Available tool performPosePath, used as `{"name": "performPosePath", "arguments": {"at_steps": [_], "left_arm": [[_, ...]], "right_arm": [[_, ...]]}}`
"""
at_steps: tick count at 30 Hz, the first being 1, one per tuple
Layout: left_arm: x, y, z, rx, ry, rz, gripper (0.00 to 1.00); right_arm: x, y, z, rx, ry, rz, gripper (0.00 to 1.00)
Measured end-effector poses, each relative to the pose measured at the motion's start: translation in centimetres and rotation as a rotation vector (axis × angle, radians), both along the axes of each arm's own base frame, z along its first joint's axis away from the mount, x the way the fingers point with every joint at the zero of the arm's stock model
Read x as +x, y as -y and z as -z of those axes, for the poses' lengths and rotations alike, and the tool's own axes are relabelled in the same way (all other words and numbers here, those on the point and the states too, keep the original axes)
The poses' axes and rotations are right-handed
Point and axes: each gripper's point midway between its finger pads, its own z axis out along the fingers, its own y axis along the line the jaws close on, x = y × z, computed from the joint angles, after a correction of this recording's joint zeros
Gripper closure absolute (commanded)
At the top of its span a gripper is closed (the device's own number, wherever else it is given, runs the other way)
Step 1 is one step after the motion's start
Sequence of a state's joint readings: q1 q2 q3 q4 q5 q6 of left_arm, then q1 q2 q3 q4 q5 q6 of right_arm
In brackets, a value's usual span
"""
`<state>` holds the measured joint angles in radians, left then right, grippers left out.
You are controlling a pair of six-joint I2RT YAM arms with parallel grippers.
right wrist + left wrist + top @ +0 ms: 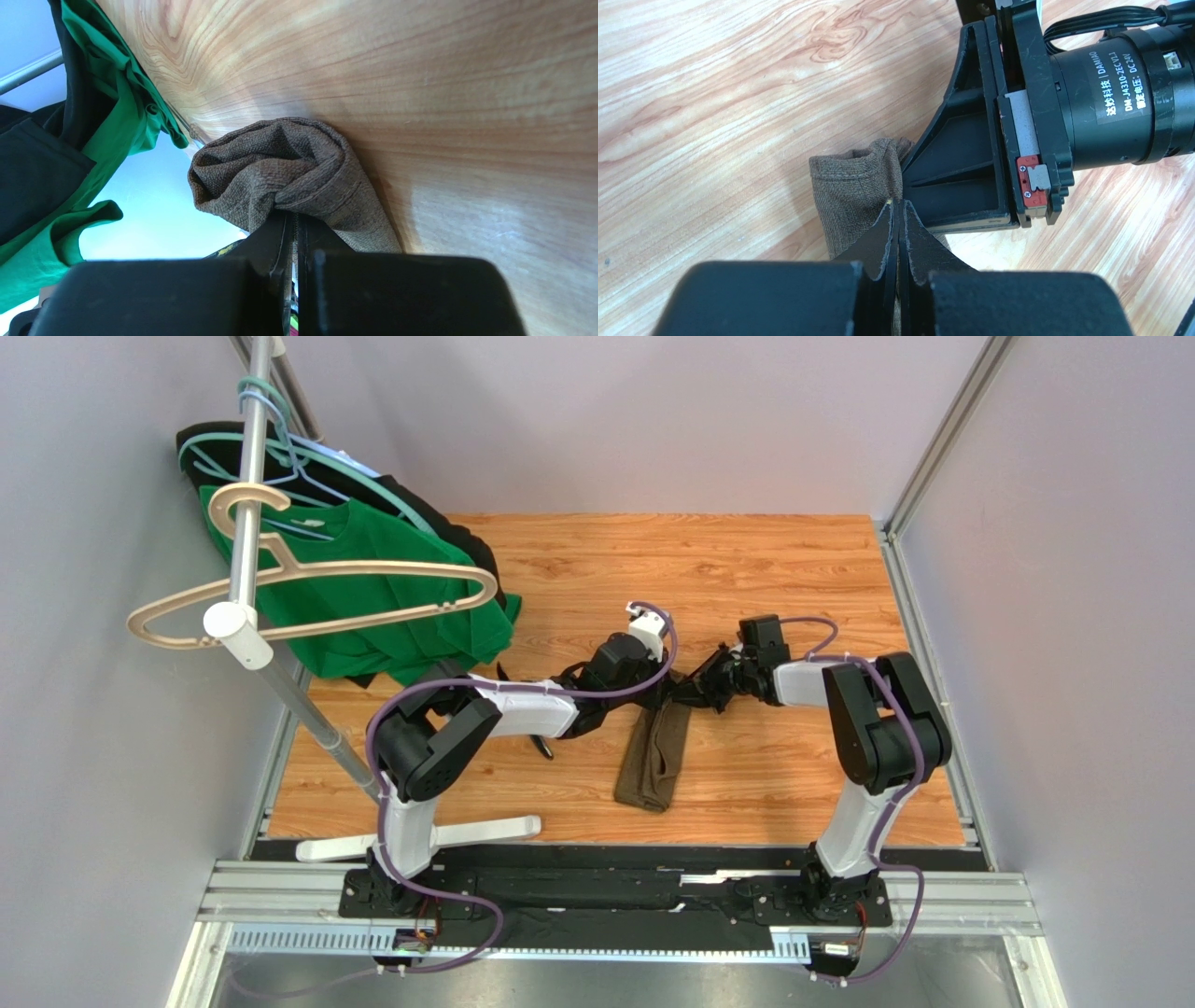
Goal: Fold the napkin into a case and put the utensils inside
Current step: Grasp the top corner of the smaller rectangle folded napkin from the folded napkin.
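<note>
The olive-brown napkin [652,756] lies as a narrow folded strip in the middle of the wooden table [786,574], its far end lifted between the two grippers. My left gripper [657,689] is shut on that end; in the left wrist view its fingertips [899,210] pinch the edge of the cloth [850,185], with the right gripper's black body [976,154] right against them. My right gripper [694,686] is also shut on it: the bunched napkin [281,164] bulges out of the closed tips [291,220]. The utensils are partly in view under my left arm.
A green shirt [379,602] and a black garment [470,546] hang on hangers from a metal rack pole [253,518] at the back left. The rack's white foot [463,833] rests by the left arm's base. Grey walls close in both sides.
</note>
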<state>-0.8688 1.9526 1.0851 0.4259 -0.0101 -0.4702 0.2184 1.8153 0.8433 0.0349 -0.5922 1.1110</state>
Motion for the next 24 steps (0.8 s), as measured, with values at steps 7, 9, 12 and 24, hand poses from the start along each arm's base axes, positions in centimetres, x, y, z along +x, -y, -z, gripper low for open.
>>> {"name": "performPosePath", "arguments": {"at_steps": [7, 9, 12, 24], "left_arm": [[0.1, -0.9, 0.9, 0.047, -0.026, -0.012, 0.67], [0.4, -1.2, 1.0, 0.057, -0.029, -0.02, 0.62], [0.3, -1.5, 1.3, 0.078, -0.037, -0.014, 0.56], [-2.0, -3.0, 0.5, 0.169, -0.057, 0.021, 0.01]], "right_arm": [[0.1, -0.1, 0.9, 0.015, -0.025, -0.004, 1.0], [0.3, -0.1, 0.9, 0.017, -0.025, -0.004, 1.0], [1.0, -0.2, 0.8, 0.013, -0.019, 0.0, 1.0], [2.6, -0.4, 0.9, -0.034, -0.022, 0.009, 1.0]]}}
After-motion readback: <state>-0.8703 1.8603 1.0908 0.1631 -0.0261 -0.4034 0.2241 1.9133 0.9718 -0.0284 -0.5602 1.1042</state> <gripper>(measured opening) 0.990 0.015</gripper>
